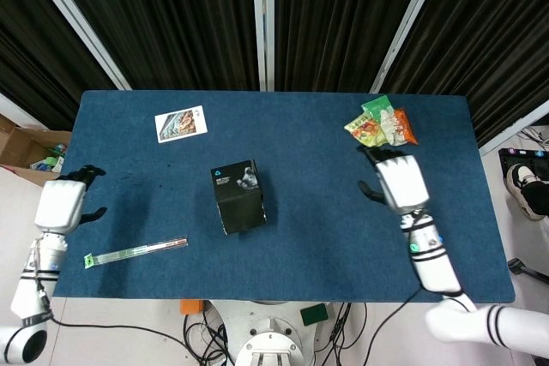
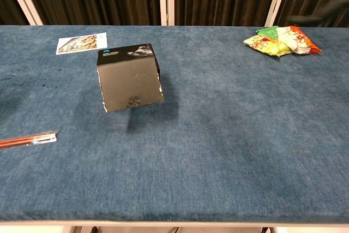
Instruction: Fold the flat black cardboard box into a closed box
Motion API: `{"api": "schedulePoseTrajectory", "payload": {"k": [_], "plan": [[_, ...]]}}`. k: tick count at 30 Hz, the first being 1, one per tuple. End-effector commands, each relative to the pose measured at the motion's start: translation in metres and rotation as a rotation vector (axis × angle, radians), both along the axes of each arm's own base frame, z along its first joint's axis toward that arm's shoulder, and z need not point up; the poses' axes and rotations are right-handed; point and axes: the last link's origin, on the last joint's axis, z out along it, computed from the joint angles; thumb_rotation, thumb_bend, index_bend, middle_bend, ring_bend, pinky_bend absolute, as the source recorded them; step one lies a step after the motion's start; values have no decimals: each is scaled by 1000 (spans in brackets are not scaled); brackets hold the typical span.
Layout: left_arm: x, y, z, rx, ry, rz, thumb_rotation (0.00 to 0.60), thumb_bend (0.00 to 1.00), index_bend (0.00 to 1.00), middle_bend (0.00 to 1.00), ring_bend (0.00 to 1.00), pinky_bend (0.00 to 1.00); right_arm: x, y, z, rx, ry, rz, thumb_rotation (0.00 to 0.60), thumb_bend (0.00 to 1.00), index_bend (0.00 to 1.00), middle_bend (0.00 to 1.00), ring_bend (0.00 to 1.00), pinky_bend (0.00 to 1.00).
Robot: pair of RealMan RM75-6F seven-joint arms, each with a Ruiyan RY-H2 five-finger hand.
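Black cardboard box, folded up into a closed cube-like block, stands alone near the middle of the blue cloth-covered table, slightly left of centre. Nothing touches it. Its top face carries a small teal-blue logo mark with a line of white print beside it, and a pale picture patch at the other end; the print is too small to read. Seen from the head camera the box runs a little longer toward the near edge than across, skewed a few degrees off the table edges, logo end away from the robot. In the chest view its plain front face tilts slightly.

Left hand hangs at the left table edge, well apart from the box, dark fingers partly curled, holding nothing. Right hand hovers over the right part of the table, fingers apart, empty.

Photo card with a white border lies at far left. Colourful snack packets sit far right; lettering illegible. Thin clear-wrapped stick with a green tag lies near the front left edge.
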Motion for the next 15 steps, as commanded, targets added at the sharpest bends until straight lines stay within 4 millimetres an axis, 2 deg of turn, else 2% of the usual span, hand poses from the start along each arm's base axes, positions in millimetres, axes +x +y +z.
{"api": "schedulePoseTrajectory", "payload": {"k": [1,6,9,11,15], "plan": [[-10,-34,15,25,16,67,600,26,307,309,308,424,-63,45,39,55,-41,-239,600,266,31,172,95,179],[-10,-75,23,47,-32,118,594,26,255,267,225,330,-104,78,59,15,-109,-305,600,268,0,86,17,96],[-3,-93,23,57,-90,130,509,26,228,240,195,298,-119,93,61,-5,-154,-317,600,271,0,58,0,61],[2,-102,23,65,-101,121,468,27,227,239,196,291,-126,102,60,-9,-179,-315,600,273,0,57,0,48],[10,-110,19,56,-88,103,467,26,227,240,195,288,-132,111,60,-24,-203,-291,600,275,0,59,0,39]]}}
